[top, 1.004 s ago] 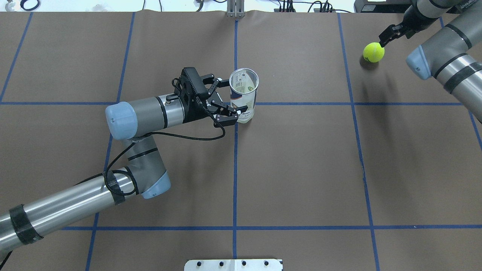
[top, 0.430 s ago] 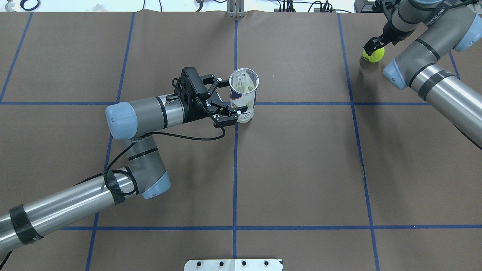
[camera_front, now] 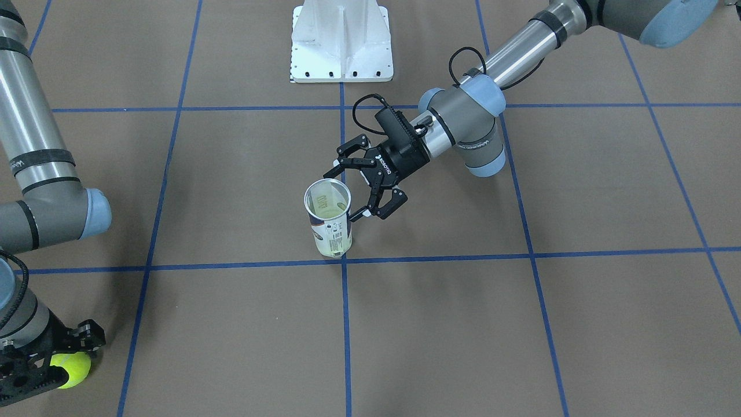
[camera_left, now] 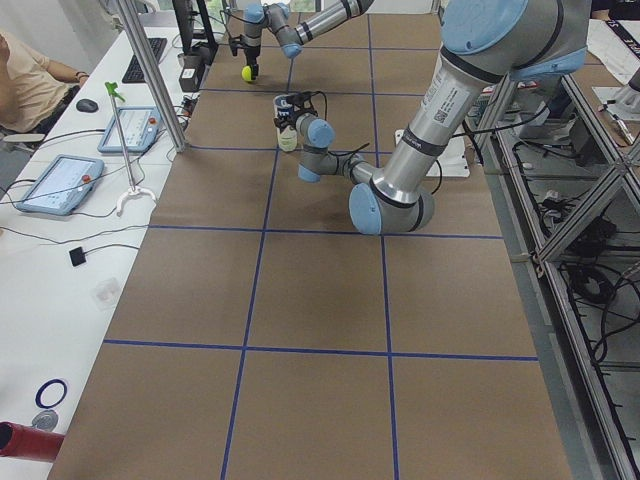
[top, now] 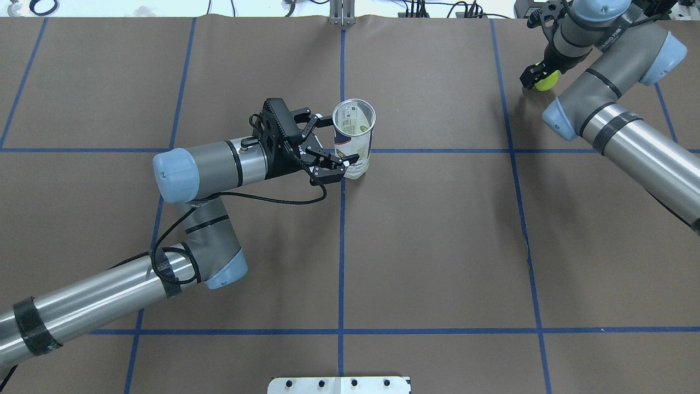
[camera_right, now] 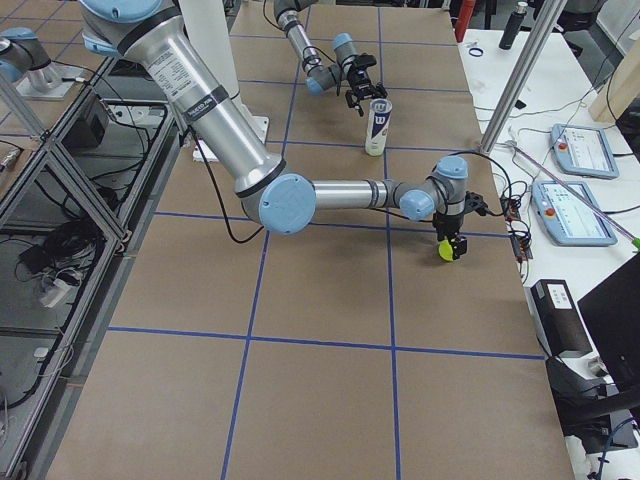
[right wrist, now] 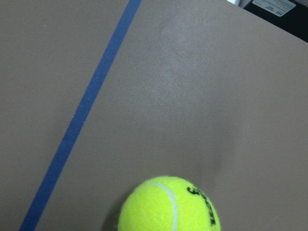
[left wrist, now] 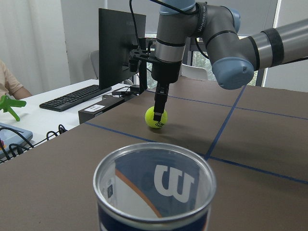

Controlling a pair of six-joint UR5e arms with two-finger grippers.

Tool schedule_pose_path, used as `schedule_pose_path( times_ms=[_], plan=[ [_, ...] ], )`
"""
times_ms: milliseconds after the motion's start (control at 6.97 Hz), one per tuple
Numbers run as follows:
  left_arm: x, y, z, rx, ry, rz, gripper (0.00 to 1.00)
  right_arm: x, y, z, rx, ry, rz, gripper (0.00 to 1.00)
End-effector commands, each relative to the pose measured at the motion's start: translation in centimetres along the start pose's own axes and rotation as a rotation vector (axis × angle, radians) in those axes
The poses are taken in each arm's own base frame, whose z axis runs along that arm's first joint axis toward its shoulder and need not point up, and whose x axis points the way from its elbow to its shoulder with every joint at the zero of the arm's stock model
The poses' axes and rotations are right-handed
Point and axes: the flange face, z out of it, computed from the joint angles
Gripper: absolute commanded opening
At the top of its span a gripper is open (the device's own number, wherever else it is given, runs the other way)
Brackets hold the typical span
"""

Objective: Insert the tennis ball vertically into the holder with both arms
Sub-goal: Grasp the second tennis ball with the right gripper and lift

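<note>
The tennis ball (top: 546,82) sits on the table's far right corner, my right gripper (top: 533,74) straddling it, fingers spread. My left gripper (top: 333,142) brackets the upright holder (top: 354,139), unclenched.

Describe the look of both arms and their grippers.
Both arms have silver tubes, grey joints, light blue caps and black tape bands. The left gripper is black with white lettering and a looping black cable. The right gripper is black too.

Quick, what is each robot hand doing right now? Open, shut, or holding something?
Left gripper: open, its fingers on either side of the can, not squeezing it.
Right gripper: down over the tennis ball on the table; whether it grips cannot be told.
</note>
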Motion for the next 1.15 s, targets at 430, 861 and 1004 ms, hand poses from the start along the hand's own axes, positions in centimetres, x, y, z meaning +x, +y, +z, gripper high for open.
schedule_pose_path(
  times_ms=[430,861,1004],
  plan=[
    [0.0,0.1,-0.1,-0.002,-0.001,0.001,0.99,-3.9,-2.3,-6.2,0.066,-0.148,0.184,0.0],
    [0.0,0.1,-0.1,-0.002,-0.001,0.001,0.99,-10.7,-2.9,-16.3,0.056,-0.307,0.363,0.0],
    [0.0,0.1,-0.1,-0.002,-0.001,0.001,0.99,-14.3,-2.2,-19.7,0.04,-0.332,0.411,0.0]
  ],
)
